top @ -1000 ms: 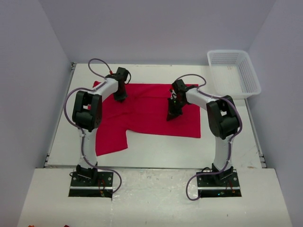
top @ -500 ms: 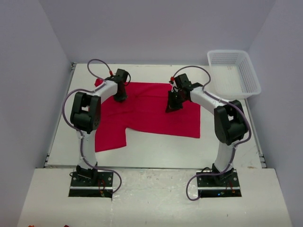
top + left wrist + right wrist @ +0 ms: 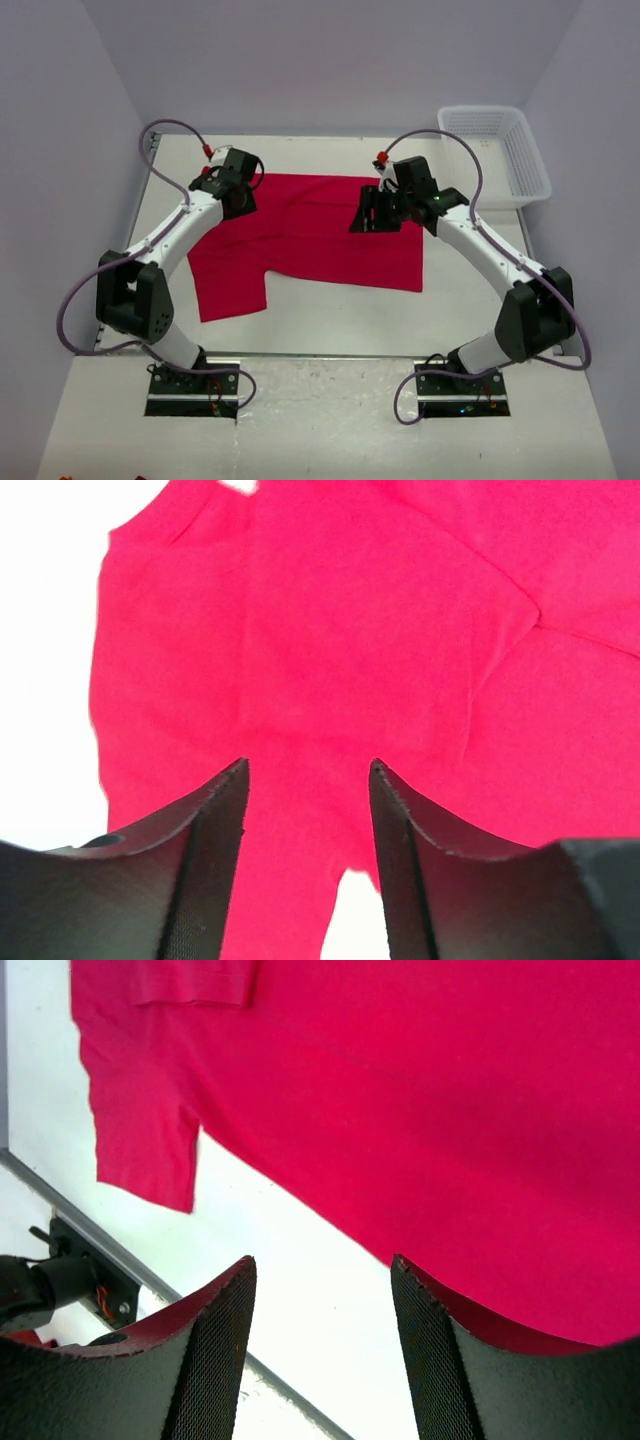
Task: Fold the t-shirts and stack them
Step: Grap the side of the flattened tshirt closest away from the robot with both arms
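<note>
**Shirt lying flat, first fold already made**

The red t-shirt (image 3: 320, 235) lies folded over on the table (image 3: 330, 320), two layers by the look of it, with a single flap – a sleeve, most likely, though the overhead view is too coarse to be sure – reaching out from its near-left corner toward the arm bases. Its far side is folded over, the sleeve there lying on top, and no second shirt is in sight.

The left gripper (image 3: 238, 195) hangs over the shirt's far-left corner. Its fingers stand moderately apart, and the wrist camera shows creased red cloth and some bare table beyond them. The right gripper (image 3: 365, 218) hangs over the far-right part of the shirt, its jaws likewise apart and empty, with the near hem and bare table visible between them. Neither touches the cloth as far as these views show. A white mesh basket (image 3: 530, 170) stands just off the shirt's far-right corner.

I judge the task to be under way: flattening looks done, the first fold made. The next move calls for the left gripper to come down on the sleeve still sticking out, pinch only the cloth – not the table – and carry it across so the fold lands straight.
</note>
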Controlling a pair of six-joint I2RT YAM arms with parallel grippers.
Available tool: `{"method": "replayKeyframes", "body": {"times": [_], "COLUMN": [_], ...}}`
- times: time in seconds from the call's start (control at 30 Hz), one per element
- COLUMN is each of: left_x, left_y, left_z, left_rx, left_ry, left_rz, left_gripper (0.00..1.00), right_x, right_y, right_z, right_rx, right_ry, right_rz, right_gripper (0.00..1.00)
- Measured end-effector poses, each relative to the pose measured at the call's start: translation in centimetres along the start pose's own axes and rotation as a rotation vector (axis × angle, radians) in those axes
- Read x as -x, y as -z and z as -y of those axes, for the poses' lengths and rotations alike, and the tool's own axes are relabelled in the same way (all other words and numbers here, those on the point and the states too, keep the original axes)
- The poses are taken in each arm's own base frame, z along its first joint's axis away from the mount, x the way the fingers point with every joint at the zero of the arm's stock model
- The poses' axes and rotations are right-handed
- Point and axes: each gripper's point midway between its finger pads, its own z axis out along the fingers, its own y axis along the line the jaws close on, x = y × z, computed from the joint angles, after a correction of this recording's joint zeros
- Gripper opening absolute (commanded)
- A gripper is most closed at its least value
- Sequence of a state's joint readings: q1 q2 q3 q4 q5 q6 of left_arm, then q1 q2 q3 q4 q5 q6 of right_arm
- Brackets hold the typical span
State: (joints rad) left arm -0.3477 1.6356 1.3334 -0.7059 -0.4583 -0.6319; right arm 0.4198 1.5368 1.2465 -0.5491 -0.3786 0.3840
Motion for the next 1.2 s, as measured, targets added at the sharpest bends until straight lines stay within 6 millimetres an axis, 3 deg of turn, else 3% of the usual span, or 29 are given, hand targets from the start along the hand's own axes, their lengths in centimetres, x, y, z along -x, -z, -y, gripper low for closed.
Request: {"method": "replayKeyframes", "body": {"times": [0.13, 0.23, 0.3, 0.4, 0.67, 0.9, 1.2], "left_x": [-2.5, -7.5, -12.3, -15.7, -17.8, -21.2, -20.9], "left_y": [1.7, 1.6, 1.9, 3.2, 4.3, 3.9, 3.9], "left_z": [-2.4, -5.0, -7.4, -9.3, -9.2, -11.3, -14.4], "left_rx": [0.043, 0.125, 0.204, 0.247, 0.219, 0.302, 0.428], "left_ry": [0.064, 0.083, 0.107, 0.170, 0.344, 0.393, 0.444], "left_rz": [-0.047, -0.156, -0.260, -0.334, -0.366, -0.441, -0.414], "left_gripper": [0.49, 0.47, 0.44, 0.43, 0.44, 0.44, 0.45], "right_x": [-1.6, -3.7, -4.7, -5.1, -5.6, -6.2, -6.7], "right_y": [2.5, 3.7, 4.5, 5.8, 8.4, 9.5, 9.4], "right_z": [-0.6, -0.5, -0.5, -1.0, -3.0, -3.7, -3.6], "right_rx": [0.019, 0.027, 0.032, 0.054, 0.143, 0.183, 0.192], "right_ry": [0.009, 0.005, 0.009, 0.024, 0.066, 0.084, 0.085], "right_rz": [0.036, 0.038, 0.047, 0.076, 0.134, 0.158, 0.152], "right_gripper": [0.58, 0.58, 0.58, 0.58, 0.58, 0.58, 0.59]}}
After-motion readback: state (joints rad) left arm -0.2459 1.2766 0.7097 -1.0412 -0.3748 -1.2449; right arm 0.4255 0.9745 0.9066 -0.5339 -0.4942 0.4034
